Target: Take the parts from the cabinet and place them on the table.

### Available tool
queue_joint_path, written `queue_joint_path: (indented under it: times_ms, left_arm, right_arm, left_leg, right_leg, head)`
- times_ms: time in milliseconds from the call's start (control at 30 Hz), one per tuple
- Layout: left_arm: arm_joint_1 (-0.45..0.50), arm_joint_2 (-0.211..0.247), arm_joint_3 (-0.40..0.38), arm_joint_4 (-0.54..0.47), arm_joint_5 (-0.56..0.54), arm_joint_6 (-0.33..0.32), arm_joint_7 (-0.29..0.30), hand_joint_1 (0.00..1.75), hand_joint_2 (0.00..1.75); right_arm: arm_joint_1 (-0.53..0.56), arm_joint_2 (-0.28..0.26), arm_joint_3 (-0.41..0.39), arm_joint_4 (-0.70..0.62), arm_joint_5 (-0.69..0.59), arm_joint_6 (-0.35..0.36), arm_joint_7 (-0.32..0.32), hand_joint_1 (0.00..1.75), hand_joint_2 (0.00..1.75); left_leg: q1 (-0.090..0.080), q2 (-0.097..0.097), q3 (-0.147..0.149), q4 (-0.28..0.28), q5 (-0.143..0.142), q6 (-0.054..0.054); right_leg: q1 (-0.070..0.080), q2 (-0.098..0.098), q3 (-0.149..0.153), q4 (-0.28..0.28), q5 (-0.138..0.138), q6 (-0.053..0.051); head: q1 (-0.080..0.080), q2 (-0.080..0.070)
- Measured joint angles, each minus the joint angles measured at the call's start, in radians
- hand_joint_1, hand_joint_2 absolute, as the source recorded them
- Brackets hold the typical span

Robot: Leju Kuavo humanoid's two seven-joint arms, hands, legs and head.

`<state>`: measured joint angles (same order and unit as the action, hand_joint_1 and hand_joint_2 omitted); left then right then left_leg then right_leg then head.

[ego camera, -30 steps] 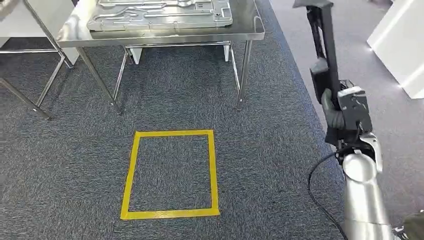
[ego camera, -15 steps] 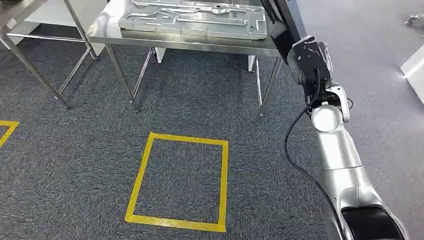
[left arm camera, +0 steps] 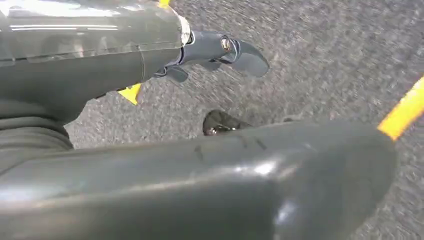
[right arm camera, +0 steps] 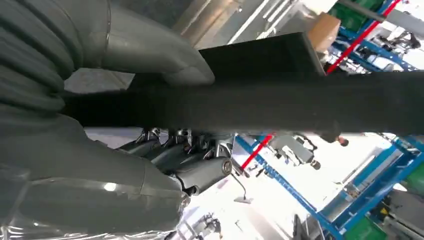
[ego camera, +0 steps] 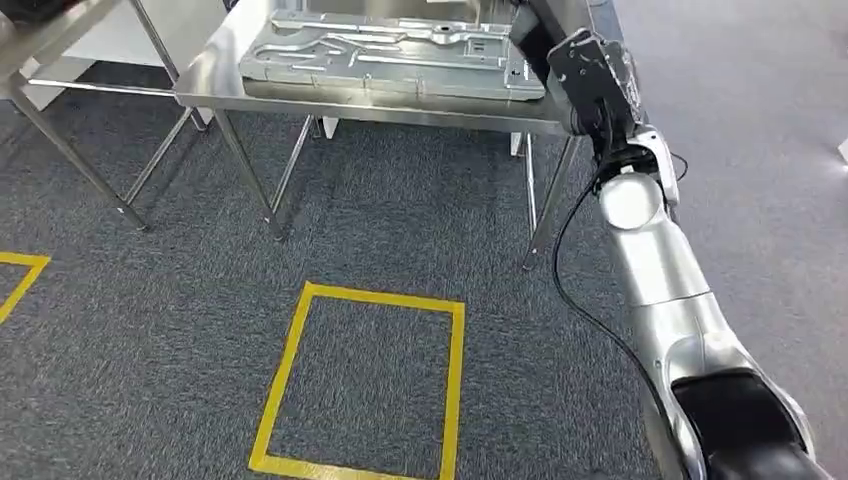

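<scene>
A long black part (right arm camera: 280,100) is grasped by the right hand (right arm camera: 100,130) — raised beside the steel table (ego camera: 205,85). The left hand (left arm camera: 200,165) is seen empty, fingers apart — above grey carpet (left arm camera: 325,50).

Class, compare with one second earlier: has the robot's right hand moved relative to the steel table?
Yes. Though the camera shifted, the right hand, gripping the black part, went from well right of the steel table to its right end.
</scene>
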<state>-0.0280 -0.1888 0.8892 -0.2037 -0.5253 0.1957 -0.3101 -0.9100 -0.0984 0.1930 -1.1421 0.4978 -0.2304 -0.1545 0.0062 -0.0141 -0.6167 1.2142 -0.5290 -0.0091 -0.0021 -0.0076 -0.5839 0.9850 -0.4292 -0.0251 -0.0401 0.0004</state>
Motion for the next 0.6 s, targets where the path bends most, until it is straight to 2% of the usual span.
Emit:
queue_joint_path:
  times_ms: [33, 67, 100, 133, 167, 200, 233, 267, 300, 333, 367, 400, 433, 467, 500, 533, 567, 600]
  left_arm:
    - [0.002, 0.000, 0.001, 0.000, -0.001, 0.001, 0.001, 0.00, 0.00]
    - [0.004, 0.000, 0.002, 0.000, -0.002, 0.001, 0.002, 0.00, 0.00]
    - [0.005, 0.000, 0.002, 0.000, -0.005, 0.001, 0.002, 0.00, 0.00]
    - [0.006, 0.000, 0.003, 0.000, -0.008, 0.001, 0.002, 0.00, 0.00]
    - [0.007, 0.000, 0.003, 0.000, -0.010, 0.001, 0.003, 0.00, 0.00]
    - [0.008, 0.000, 0.003, 0.000, -0.013, 0.001, 0.003, 0.00, 0.00]
    - [0.013, 0.000, 0.003, 0.000, -0.015, 0.001, 0.005, 0.00, 0.00]
    - [0.015, 0.000, 0.003, 0.004, -0.017, 0.000, 0.006, 0.00, 0.00]
    - [0.012, 0.000, 0.003, 0.004, -0.019, 0.000, 0.007, 0.00, 0.00]
    - [0.010, 0.000, 0.003, 0.004, -0.021, 0.000, 0.008, 0.00, 0.00]
    - [0.010, 0.000, 0.004, 0.004, -0.022, -0.001, 0.010, 0.00, 0.00]
    - [0.010, 0.000, 0.004, 0.003, -0.026, -0.003, 0.010, 0.00, 0.00]
    - [0.010, 0.000, 0.004, 0.004, -0.028, -0.004, 0.011, 0.00, 0.00]
    - [0.008, 0.000, 0.004, 0.004, -0.029, -0.005, 0.011, 0.00, 0.00]
    - [0.005, 0.000, 0.004, 0.004, -0.030, -0.006, 0.011, 0.00, 0.00]
    - [0.004, 0.000, 0.004, 0.004, -0.031, -0.008, 0.011, 0.00, 0.00]
    - [0.005, 0.000, 0.004, 0.004, -0.031, -0.009, 0.012, 0.00, 0.00]
    - [0.006, 0.000, 0.004, 0.004, -0.031, -0.010, 0.014, 0.00, 0.00]
  right_arm:
    - [-0.001, 0.005, 0.003, 0.004, 0.001, 0.000, 0.000, 1.75, 1.75]
    - [-0.001, 0.007, 0.006, 0.008, 0.007, -0.002, 0.002, 1.75, 1.75]
    - [0.001, 0.008, 0.011, 0.011, 0.015, -0.008, 0.003, 1.75, 1.75]
    - [0.003, 0.008, 0.011, 0.013, 0.020, -0.018, 0.006, 1.75, 1.75]
    - [0.006, 0.008, 0.012, 0.013, 0.021, -0.026, 0.008, 1.75, 1.75]
    - [0.010, 0.009, 0.012, 0.012, 0.021, -0.035, 0.010, 1.75, 1.75]
    - [0.016, 0.009, 0.012, 0.010, 0.021, -0.040, 0.011, 1.75, 1.75]
    - [0.021, 0.009, 0.012, 0.011, 0.021, -0.045, 0.012, 1.75, 1.75]
    - [0.022, 0.010, 0.012, 0.005, 0.023, -0.050, 0.015, 1.75, 1.75]
    - [0.029, 0.010, 0.013, -0.001, 0.026, -0.053, 0.020, 1.75, 1.75]
    - [0.034, 0.010, 0.012, -0.013, 0.033, -0.057, 0.023, 1.75, 1.75]
    - [0.038, 0.010, 0.012, -0.022, 0.042, -0.058, 0.028, 1.75, 1.75]
    - [0.043, 0.008, 0.012, -0.032, 0.053, -0.059, 0.037, 1.75, 1.75]
    - [0.046, 0.008, 0.012, -0.042, 0.063, -0.059, 0.040, 1.75, 1.75]
    - [0.051, 0.008, 0.011, -0.047, 0.067, -0.059, 0.046, 1.75, 1.75]
    - [0.060, 0.005, 0.009, -0.051, 0.072, -0.060, 0.051, 1.75, 1.75]
    - [0.070, 0.003, 0.008, -0.054, 0.076, -0.059, 0.055, 1.75, 1.75]
    - [0.080, 0.003, 0.007, -0.058, 0.079, -0.059, 0.057, 1.75, 1.75]
  left_leg:
    - [0.001, 0.001, -0.046, 0.059, -0.040, -0.002]
    - [0.001, 0.002, -0.082, 0.095, -0.075, -0.004]
    - [0.001, 0.003, -0.104, 0.094, -0.090, -0.007]
    - [0.003, 0.005, -0.106, 0.052, -0.081, -0.008]
    - [0.003, 0.007, -0.095, -0.018, -0.041, -0.004]
    - [0.004, 0.009, -0.078, -0.097, 0.029, -0.001]
    - [0.004, 0.013, -0.067, -0.177, 0.138, 0.000]
    - [0.000, 0.017, -0.073, -0.188, 0.166, 0.008]
    - [-0.004, 0.017, -0.063, -0.187, 0.147, 0.018]
    - [-0.003, 0.017, -0.060, -0.190, 0.151, 0.027]
    - [-0.005, 0.017, -0.052, -0.194, 0.142, 0.036]
    - [-0.002, 0.015, -0.039, -0.198, 0.138, 0.042]
    - [0.000, 0.015, -0.026, -0.204, 0.132, 0.048]
    - [0.001, 0.014, -0.015, -0.209, 0.125, 0.052]
    - [0.001, 0.013, -0.005, -0.212, 0.117, 0.054]
    - [0.001, 0.008, 0.009, -0.214, 0.106, 0.054]
    - [0.001, 0.005, 0.025, -0.214, 0.092, 0.053]
    - [0.002, 0.002, 0.042, -0.214, 0.079, 0.053]
  right_leg:
    - [0.001, -0.001, 0.011, 0.000, -0.012, -0.001]
    - [0.001, -0.002, 0.024, 0.000, -0.023, -0.001]
    - [0.001, 0.003, 0.040, 0.000, -0.035, 0.002]
    - [0.000, 0.002, 0.059, 0.000, -0.051, 0.005]
    - [0.000, 0.001, 0.079, 0.001, -0.066, 0.009]
    - [-0.001, -0.003, 0.098, 0.001, -0.082, 0.013]
    - [-0.001, -0.007, 0.107, -0.001, -0.098, 0.017]
    - [0.002, -0.005, 0.121, 0.009, -0.110, 0.023]
    - [0.004, -0.004, 0.117, -0.002, -0.116, 0.030]
    - [0.004, -0.003, 0.130, -0.006, -0.117, 0.038]
    - [0.003, -0.003, 0.130, 0.001, -0.111, 0.047]
    - [0.001, -0.003, 0.129, 0.017, -0.110, 0.050]
    - [-0.003, -0.001, 0.101, 0.067, -0.098, 0.056]
    - [-0.004, 0.000, 0.057, 0.135, -0.099, 0.062]
    - [-0.005, 0.002, 0.006, 0.206, -0.117, 0.066]
    - [-0.006, 0.003, -0.045, 0.268, -0.156, 0.068]
    - [-0.006, 0.003, -0.088, 0.307, -0.201, 0.068]
    - [-0.007, 0.003, -0.114, 0.310, -0.227, 0.066]
  head:
    - [0.000, 0.000]
    - [0.000, 0.000]
    - [0.000, 0.000]
    - [0.000, 0.000]
    - [0.000, 0.000]
    - [0.000, 0.000]
    - [0.000, 0.000]
    - [0.000, 0.000]
    - [0.000, 0.000]
    - [-0.001, 0.000]
    - [-0.001, 0.000]
    - [0.000, 0.000]
    - [0.000, 0.000]
    - [0.000, 0.000]
    - [0.000, 0.000]
    - [0.000, 0.000]
    - [0.000, 0.000]
    - [0.000, 0.000]
